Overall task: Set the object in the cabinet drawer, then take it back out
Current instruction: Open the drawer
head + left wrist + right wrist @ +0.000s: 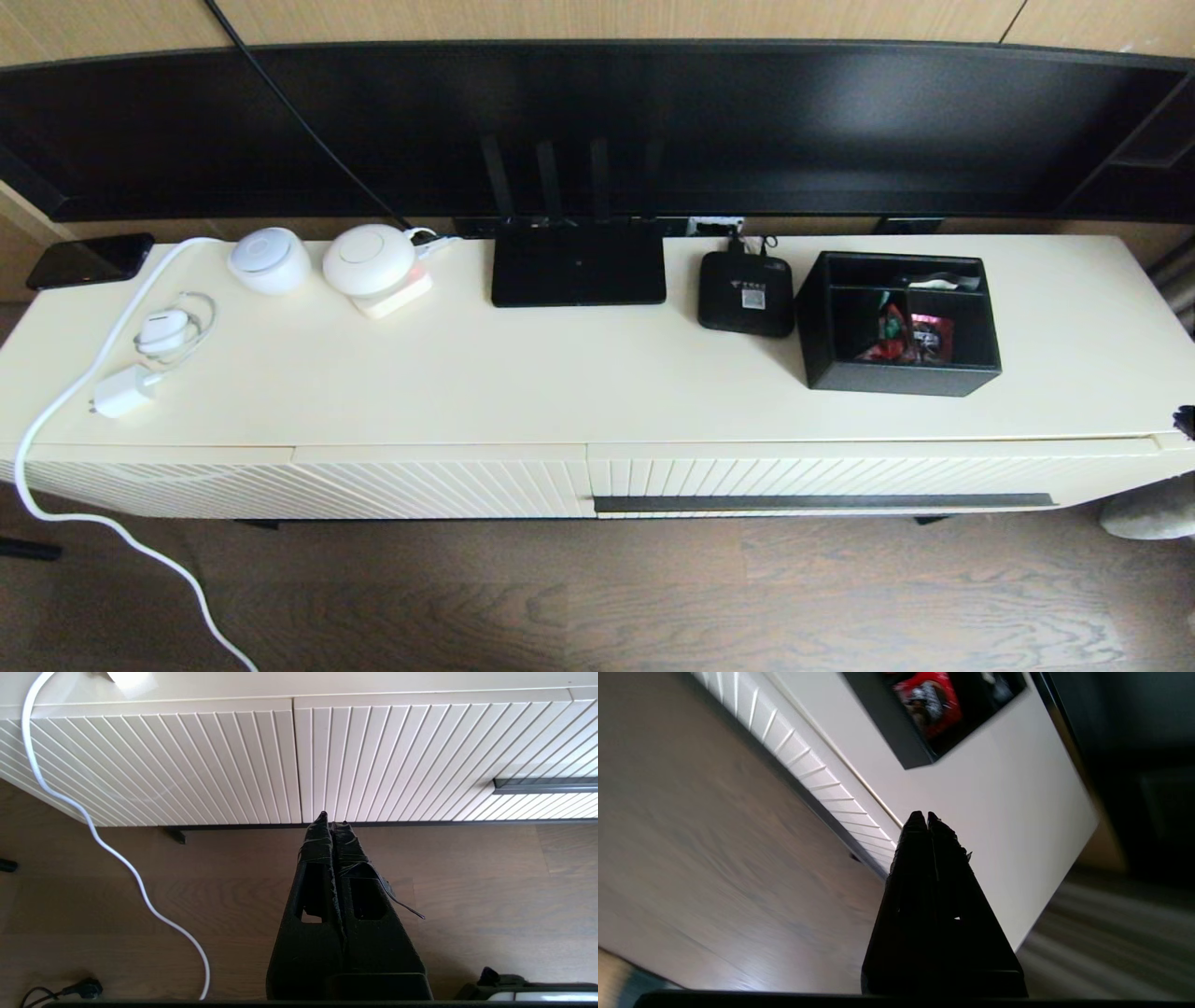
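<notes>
Two grippers show their fingers pressed together, holding nothing. The left gripper hangs low over the wood floor in front of the cabinet's ribbed fronts. The right gripper hovers by the cabinet's right end, just off the front edge (only a dark tip shows at the head view's right border). The organizer box, red snack packets inside, sits on the cabinet top toward its right end, just beside the small black box. The cabinet drawer below is closed.
</notes>
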### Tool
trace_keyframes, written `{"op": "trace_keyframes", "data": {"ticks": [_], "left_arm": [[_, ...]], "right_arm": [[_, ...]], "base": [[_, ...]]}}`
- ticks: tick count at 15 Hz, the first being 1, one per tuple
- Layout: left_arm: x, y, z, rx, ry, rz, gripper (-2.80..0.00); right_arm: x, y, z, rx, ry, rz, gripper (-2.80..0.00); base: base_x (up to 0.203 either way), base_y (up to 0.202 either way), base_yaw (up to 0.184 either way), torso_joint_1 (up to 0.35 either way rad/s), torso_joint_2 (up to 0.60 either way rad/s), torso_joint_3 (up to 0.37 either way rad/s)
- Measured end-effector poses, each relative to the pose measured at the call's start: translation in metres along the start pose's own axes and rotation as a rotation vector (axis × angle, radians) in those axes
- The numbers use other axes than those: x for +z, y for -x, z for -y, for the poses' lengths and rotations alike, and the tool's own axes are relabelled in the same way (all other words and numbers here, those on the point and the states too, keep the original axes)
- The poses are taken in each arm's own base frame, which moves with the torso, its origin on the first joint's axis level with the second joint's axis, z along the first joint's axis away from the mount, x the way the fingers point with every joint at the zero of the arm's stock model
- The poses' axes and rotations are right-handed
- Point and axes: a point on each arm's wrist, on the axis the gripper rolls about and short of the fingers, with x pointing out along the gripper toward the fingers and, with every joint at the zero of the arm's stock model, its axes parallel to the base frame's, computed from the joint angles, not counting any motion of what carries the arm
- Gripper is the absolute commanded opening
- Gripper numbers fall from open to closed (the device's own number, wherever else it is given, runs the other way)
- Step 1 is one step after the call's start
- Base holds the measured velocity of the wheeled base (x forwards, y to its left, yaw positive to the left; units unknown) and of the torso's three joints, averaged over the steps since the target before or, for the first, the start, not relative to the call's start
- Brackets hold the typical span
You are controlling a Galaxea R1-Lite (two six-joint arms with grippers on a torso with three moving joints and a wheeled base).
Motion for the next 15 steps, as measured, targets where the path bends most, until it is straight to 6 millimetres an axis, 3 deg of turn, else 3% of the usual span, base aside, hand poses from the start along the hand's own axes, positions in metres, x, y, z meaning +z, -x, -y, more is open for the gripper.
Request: {"op": "trace_keyframes", "data": {"ticks": [3,7,10,15], "left_arm": [[0.0,0.0,0.0,0.0,0.0,0.0,-2.8],[0.0,0.0,0.0,0.0,0.0,0.0,-2.8],[0.0,0.0,0.0,0.0,0.001,0.0,-2.8],[0.0,0.0,0.0,0.0,0.0,-0.001,-2.8]], "right_arm": [[0.004,-0.016,-0.01,0.087,0.213,0.011,-2.8],[0.001,-0.032,-0.042,0.19,0.434,0.015,-2.8],[0.002,-0.05,-0.058,0.143,0.471,0.0,-2.8],[-0.024,-0.07,-0.102,0.263,0.526,-0.036,-2.8]], "base": [[0.0,0.0,0.0,0.0,0.0,0.0],[0.0,0.0,0.0,0.0,0.0,0.0],[0.0,0.0,0.0,0.0,0.0,0.0],[0.0,0.0,0.0,0.0,0.0,0.0]]}}
